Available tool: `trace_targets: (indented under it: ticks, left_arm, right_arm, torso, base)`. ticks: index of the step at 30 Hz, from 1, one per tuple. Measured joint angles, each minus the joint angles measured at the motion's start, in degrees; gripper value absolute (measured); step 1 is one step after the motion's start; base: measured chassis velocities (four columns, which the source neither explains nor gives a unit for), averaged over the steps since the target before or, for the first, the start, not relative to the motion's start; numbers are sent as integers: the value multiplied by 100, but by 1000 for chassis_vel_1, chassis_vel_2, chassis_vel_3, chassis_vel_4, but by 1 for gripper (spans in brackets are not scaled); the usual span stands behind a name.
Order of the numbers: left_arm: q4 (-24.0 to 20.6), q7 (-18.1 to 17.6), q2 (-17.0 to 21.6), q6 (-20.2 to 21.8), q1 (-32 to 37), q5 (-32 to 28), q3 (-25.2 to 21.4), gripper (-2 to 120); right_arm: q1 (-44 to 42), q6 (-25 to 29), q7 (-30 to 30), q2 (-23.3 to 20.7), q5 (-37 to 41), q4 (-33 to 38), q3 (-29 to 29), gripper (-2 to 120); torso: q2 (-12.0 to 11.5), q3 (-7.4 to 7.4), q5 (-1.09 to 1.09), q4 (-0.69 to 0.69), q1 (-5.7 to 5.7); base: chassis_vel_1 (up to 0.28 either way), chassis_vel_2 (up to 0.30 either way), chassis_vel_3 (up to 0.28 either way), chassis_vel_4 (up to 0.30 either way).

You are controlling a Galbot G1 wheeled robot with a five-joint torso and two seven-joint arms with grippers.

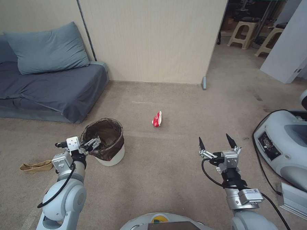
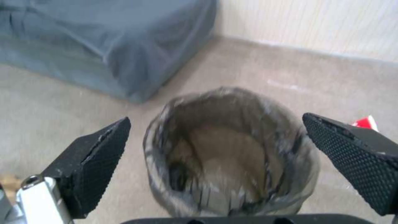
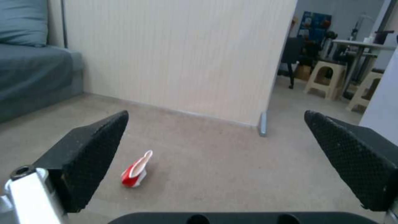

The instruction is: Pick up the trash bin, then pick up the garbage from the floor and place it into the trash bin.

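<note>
At the centre of the frame, reaching to its lower part, stands the trash bin (image 2: 230,152), its dark bag folded over the rim and its mouth open toward the camera. The left gripper (image 2: 215,130) is spread wide, one black textured fingertip (image 2: 97,149) at lower left and the other at right, apart from the bin. A red scrap of garbage (image 2: 367,122) peeks past the right finger. A blue-grey couch (image 2: 104,40) fills the upper left, on beige carpet (image 2: 54,105).

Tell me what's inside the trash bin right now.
The trash bin shows only its dark bag liner; no litter is visible inside. The very bottom is shadowed and blurred, so something small there could be missed. The left gripper is open at its rim.
</note>
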Motion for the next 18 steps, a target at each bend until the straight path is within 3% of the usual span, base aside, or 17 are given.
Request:
trace_targets:
  ticks: [6,10,18]
  left_arm:
    - [518,-452,227,407,-375,-1218,12,100]
    - [926,-704,325,495,-625,-1674,63,100]
    - [1585,-1173,324,427,-1142,-1714,146,100]
  right_arm:
    - [16,19,-12,0,-5,-16,2,100]
    - [25,32,-17,1,-6,-29,2,100]
    - [73,82,-32,1,19,-137,-22,100]
  torso:
    - [0,0,1,0,0]
    - [0,0,-1,-2,0]
    - [0,1,-1,-1,0]
  base:
    - [0,0,0,0]
    - [0,0,0,0]
    - [0,0,0,0]
